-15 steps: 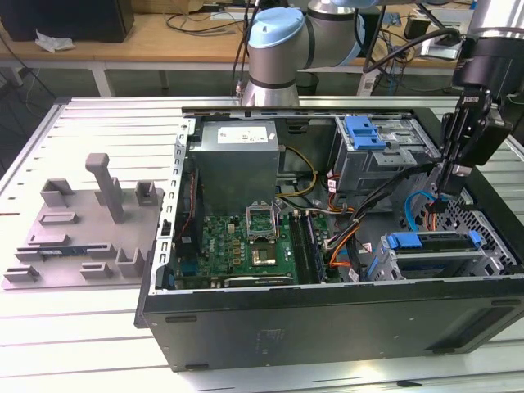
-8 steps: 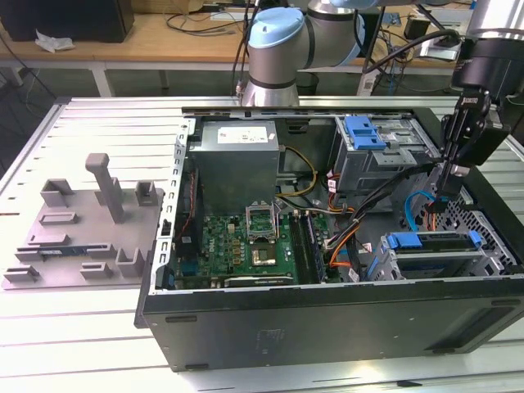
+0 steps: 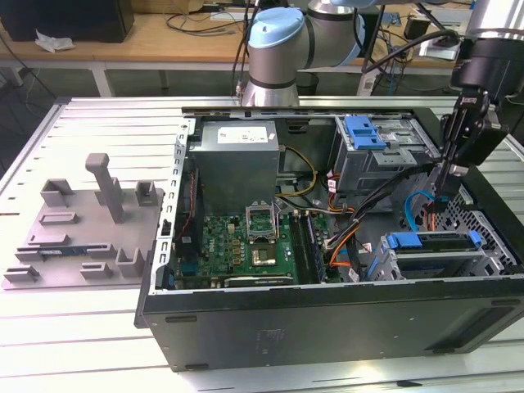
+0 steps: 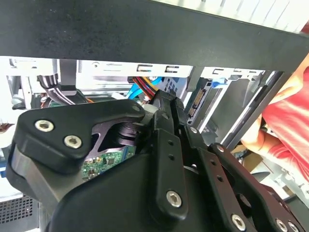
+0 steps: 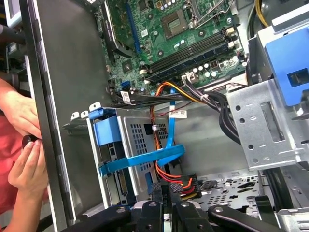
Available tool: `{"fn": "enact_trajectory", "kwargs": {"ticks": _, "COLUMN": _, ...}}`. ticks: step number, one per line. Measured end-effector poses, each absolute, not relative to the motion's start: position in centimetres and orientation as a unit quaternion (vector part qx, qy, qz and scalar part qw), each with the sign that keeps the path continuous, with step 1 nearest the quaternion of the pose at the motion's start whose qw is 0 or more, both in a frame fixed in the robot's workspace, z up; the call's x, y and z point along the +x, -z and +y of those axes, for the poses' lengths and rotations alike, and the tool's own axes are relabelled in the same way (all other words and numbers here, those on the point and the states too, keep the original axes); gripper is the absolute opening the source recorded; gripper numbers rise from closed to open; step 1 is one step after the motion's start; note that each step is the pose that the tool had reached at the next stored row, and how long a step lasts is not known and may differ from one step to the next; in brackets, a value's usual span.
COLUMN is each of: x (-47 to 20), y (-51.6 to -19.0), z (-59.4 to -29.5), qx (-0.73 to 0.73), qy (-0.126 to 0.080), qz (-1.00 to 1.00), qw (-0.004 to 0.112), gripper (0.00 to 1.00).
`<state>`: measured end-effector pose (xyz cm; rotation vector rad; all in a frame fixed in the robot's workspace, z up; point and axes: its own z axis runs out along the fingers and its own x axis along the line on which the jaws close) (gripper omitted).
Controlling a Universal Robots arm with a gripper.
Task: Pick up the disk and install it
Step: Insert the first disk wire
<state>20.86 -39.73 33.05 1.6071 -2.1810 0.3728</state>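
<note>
The open computer case (image 3: 327, 319) surrounds the closed claw (image 3: 438, 195). Just below the claw, the disk (image 3: 438, 243), silver in a blue frame, sits in its metal bay. A blue cable (image 5: 145, 159) crosses that bay beside the claw; a black plug (image 5: 186, 184) with red wires lies nearest its tips.

The disk (image 3: 438, 242), a flat silver drive framed by a blue plastic carrier bracket, stands on edge, slotted into the metal drive cage at the near corner of the open computer case, on the exterior view's right, its blue end facing the motherboard.
</note>
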Motion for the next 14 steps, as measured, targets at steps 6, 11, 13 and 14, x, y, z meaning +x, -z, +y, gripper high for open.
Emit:
{"fn": "enact_trajectory", "kwargs": {"ticks": 6, "x": 20.3, "y": -33.9, "z": -40.4, "qx": 0.58, "qy": -0.133, "qz": -0.781, "qw": 0.192, "gripper": 0.16}}
{"fn": "enact_trajectory", "kwargs": {"ticks": 11, "x": 20.1, "y": -34.0, "z": -41.0, "qx": 0.584, "qy": -0.134, "qz": -0.778, "qw": 0.189, "gripper": 0.16}}
{"fn": "enact_trajectory", "kwargs": {"ticks": 13, "x": 19.9, "y": -34.0, "z": -41.5, "qx": 0.588, "qy": -0.134, "qz": -0.776, "qw": 0.186, "gripper": 0.16}}
{"fn": "enact_trajectory", "kwargs": {"ticks": 14, "x": 19.8, "y": -34.0, "z": -41.7, "qx": 0.589, "qy": -0.133, "qz": -0.776, "qw": 0.184, "gripper": 0.16}}
